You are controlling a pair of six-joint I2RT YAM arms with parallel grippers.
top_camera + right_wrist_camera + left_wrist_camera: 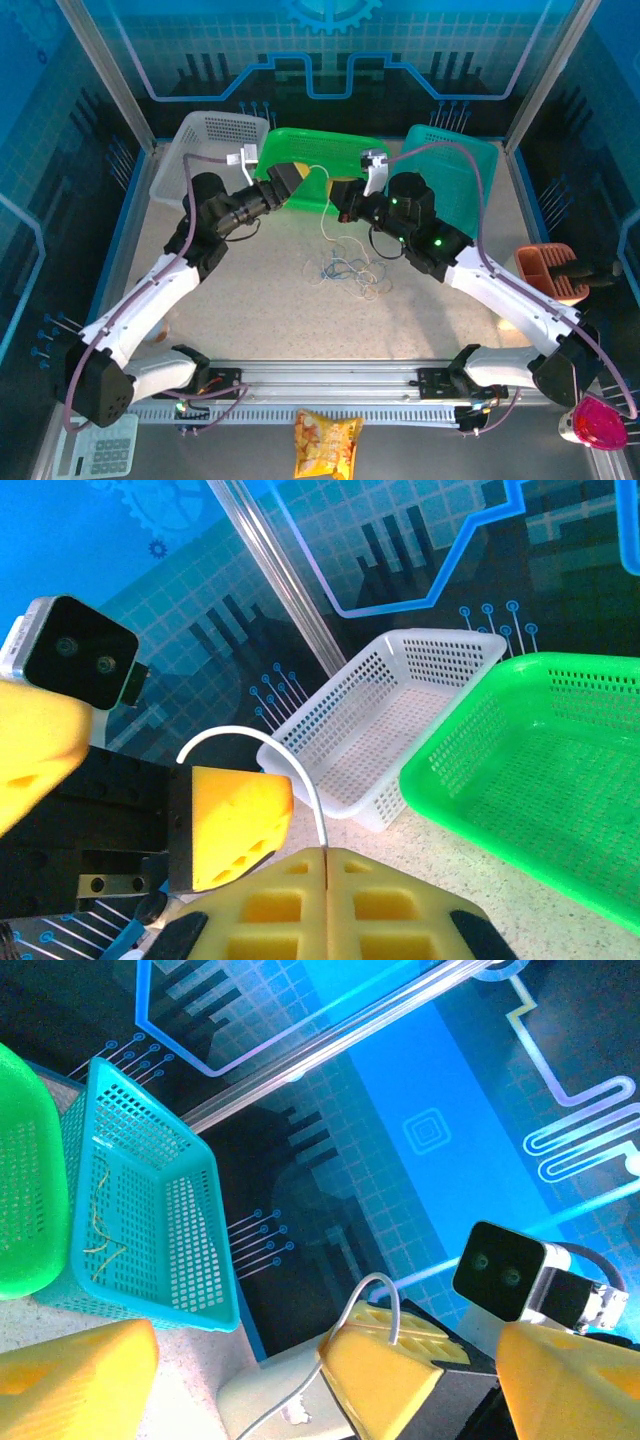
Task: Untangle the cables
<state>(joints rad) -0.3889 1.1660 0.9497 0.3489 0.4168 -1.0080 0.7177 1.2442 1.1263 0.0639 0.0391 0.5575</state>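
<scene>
Drawing one strand out of the clump looks to be the step in hand. The left gripper (297,188) has its jaws apart, beside the right gripper (326,875), which is clamped on a white cable (316,798) trailing down to the cables (345,270) heaped on the table (250,290) just nearer. Next it probably needs a handover to the left gripper. The white basket (205,140) and green basket (330,150) look bare; the teal basket (190,1230) holds a yellowish strand (100,1235).
</scene>
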